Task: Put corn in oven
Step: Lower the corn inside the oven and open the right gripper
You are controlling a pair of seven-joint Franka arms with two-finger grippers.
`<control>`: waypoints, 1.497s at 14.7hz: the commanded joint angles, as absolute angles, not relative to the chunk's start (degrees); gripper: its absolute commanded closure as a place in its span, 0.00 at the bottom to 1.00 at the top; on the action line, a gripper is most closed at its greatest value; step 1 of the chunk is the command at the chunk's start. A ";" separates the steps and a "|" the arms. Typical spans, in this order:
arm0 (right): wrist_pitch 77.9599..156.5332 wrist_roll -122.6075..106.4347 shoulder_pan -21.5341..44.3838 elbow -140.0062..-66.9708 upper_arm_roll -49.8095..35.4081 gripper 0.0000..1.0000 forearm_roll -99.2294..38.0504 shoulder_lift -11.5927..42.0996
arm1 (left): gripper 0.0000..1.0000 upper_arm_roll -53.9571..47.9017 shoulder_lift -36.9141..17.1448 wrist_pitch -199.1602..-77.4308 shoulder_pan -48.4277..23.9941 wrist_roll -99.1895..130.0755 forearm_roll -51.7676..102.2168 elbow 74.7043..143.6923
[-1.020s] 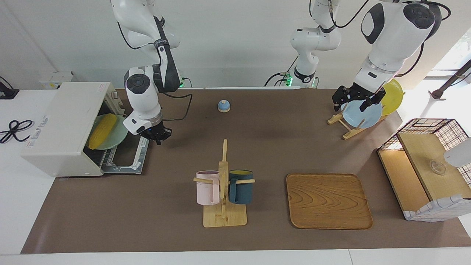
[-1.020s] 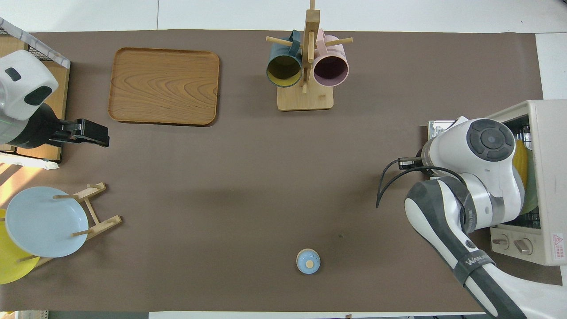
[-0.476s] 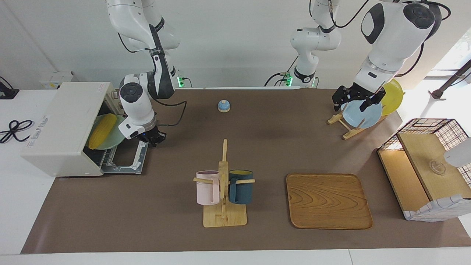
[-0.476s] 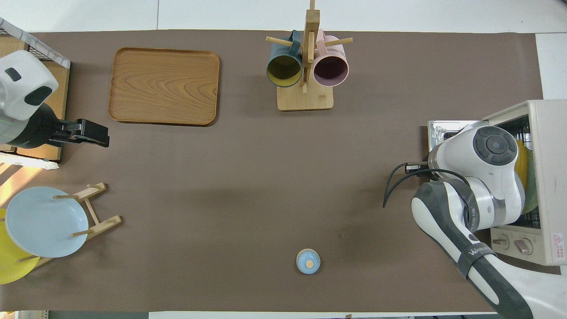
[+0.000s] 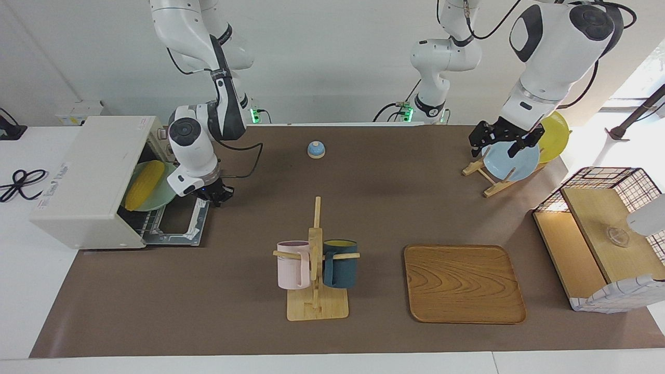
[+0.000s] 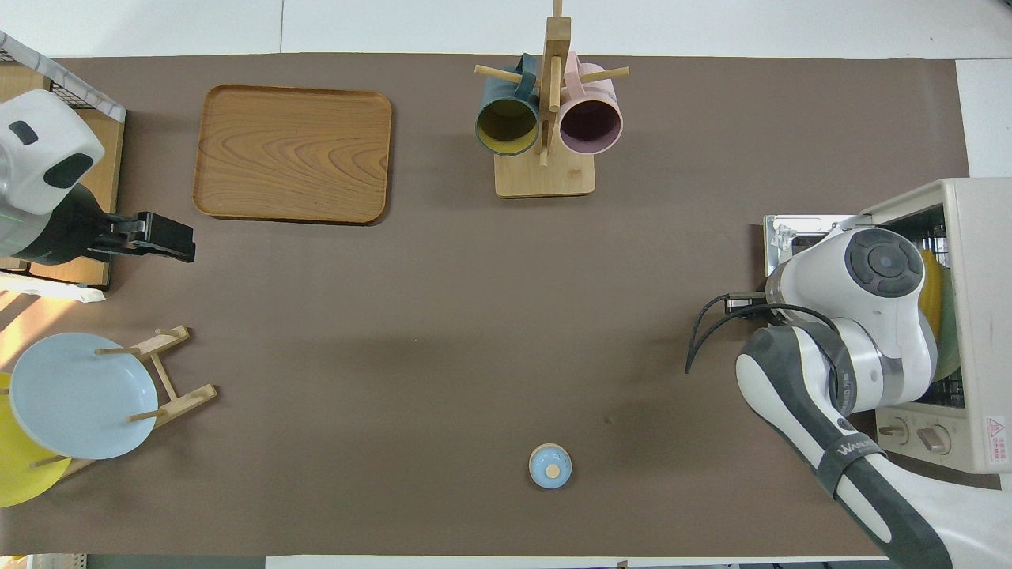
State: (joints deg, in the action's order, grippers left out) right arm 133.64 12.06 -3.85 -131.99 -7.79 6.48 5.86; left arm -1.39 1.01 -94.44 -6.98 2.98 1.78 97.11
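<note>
The yellow corn [image 5: 145,184] lies on a pale green plate [image 5: 167,190] on the rack inside the off-white oven [image 5: 87,176]. The oven's door [image 5: 179,224] hangs dropped open at the right arm's end of the table. My right gripper [image 5: 217,197] is shut and empty, low beside the door's outer edge. From overhead only a sliver of corn [image 6: 930,286] shows past the right wrist, which hides the gripper. My left gripper [image 5: 495,149] waits open high over the table between the tray and the plate rack, holding nothing.
A mug rack [image 5: 316,291] with a pink and a dark teal mug stands mid-table, a wooden tray [image 5: 463,283] beside it. A small blue knobbed lid [image 5: 316,149] sits near the robots. The plate rack also holds a yellow plate [image 5: 555,136]. A wire-and-wood basket [image 5: 608,234] stands at the left arm's end.
The right gripper has drawn in toward the oven door's edge and the arm's elbow has lifted; over the last half second it barely moves. The left arm and corn stay put.
</note>
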 commanded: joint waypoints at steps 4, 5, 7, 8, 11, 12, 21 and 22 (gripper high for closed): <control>134.91 10.20 -5.27 -133.15 -8.09 1.00 6.50 5.10 | 0.00 -1.76 2.02 -94.66 -6.50 3.60 0.70 98.00; 134.83 10.20 -5.27 -133.15 -8.09 1.00 6.59 5.10 | 0.00 -1.76 2.02 -94.66 -6.50 3.60 0.70 98.00; 134.83 10.28 -5.27 -133.15 -8.09 1.00 6.94 5.10 | 0.00 -1.76 2.02 -94.66 -6.59 3.60 0.70 98.00; 134.91 10.28 -5.36 -133.42 -8.09 1.00 6.94 5.01 | 0.00 -1.76 2.02 -94.66 -6.50 3.60 0.70 98.00; 134.83 10.20 -5.62 -133.42 -8.09 1.00 8.52 5.01 | 0.00 -1.84 2.02 -94.66 -6.59 3.60 0.70 98.00; 134.82 10.20 -5.89 -133.42 -8.09 1.00 9.48 5.01 | 0.00 -1.76 2.02 -94.66 -6.50 3.60 0.70 98.00; 128.17 10.11 -6.42 -128.25 -8.09 1.00 19.51 5.45 | 0.00 -1.76 2.02 -94.66 -6.50 3.60 0.70 98.00; 125.27 9.59 -6.33 -126.06 -8.17 1.00 19.51 5.28 | 0.00 -1.76 2.02 -94.66 -6.50 3.60 0.70 98.00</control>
State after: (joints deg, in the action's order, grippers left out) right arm 130.43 11.53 -4.38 -130.79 -9.25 15.17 5.86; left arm -1.39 1.01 -94.44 -6.98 2.98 1.78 97.11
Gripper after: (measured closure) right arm 0.991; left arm 0.000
